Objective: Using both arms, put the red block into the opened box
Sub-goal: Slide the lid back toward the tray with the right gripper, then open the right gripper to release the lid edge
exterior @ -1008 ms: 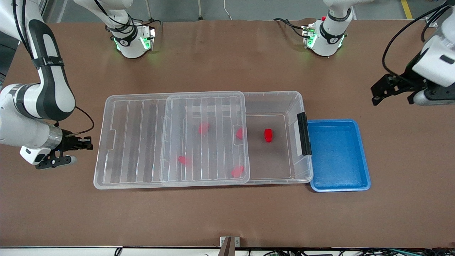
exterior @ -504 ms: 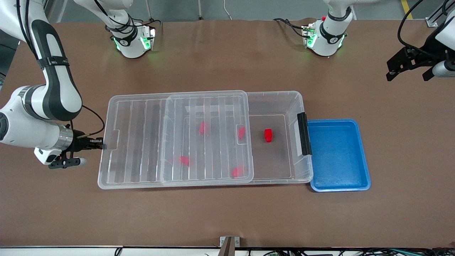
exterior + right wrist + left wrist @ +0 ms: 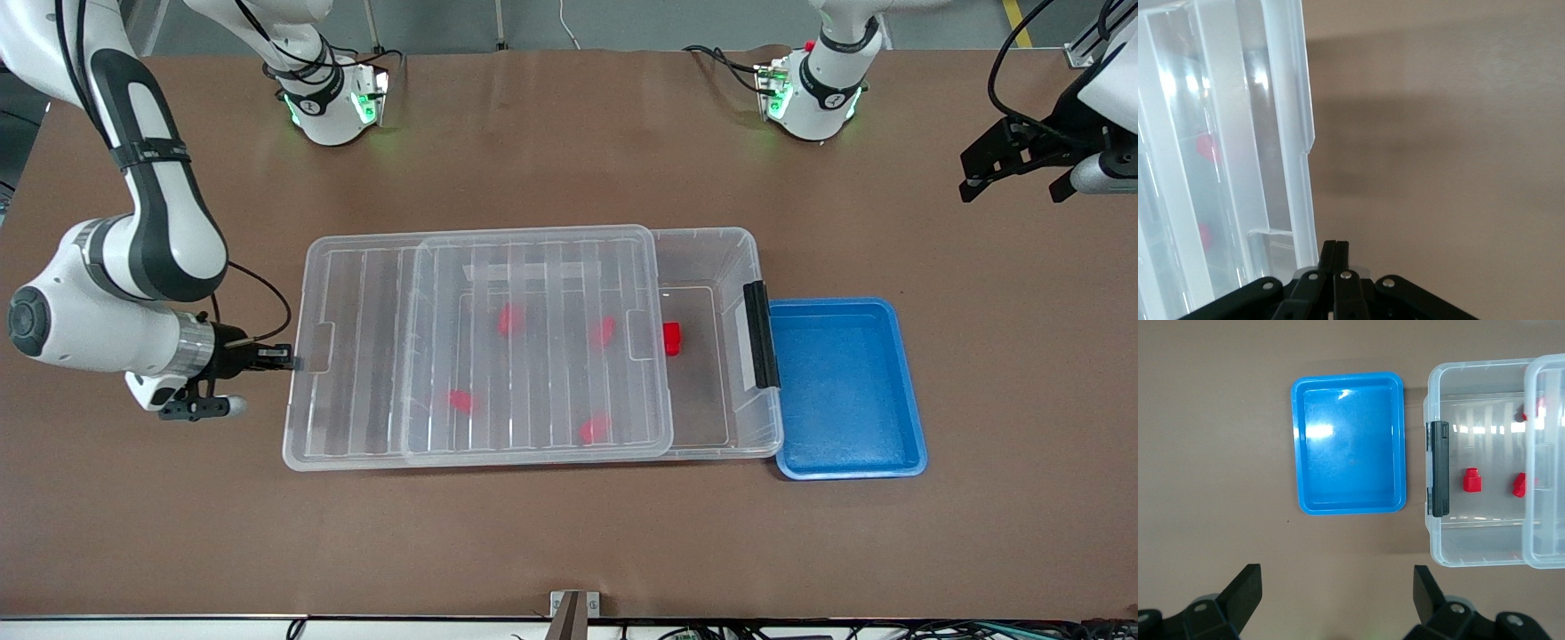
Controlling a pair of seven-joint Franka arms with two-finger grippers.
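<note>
Red block [image 3: 671,339] inside box [image 3: 711,258], partly under lid [image 3: 533,347]. Right gripper [image 3: 283,357] pinched together, against lid edge. Left gripper [image 3: 1013,167] spread apart, over bare table.

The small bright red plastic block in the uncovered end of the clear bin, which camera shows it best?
The left wrist view: the small red plastic block sits unobstructed beside the black clip handle. The front view shows it smaller, against the ribbed clear lid's edge. The right wrist view misses it.

Bright, even overhead light; glare on the lid [image 3: 533,347].
</note>
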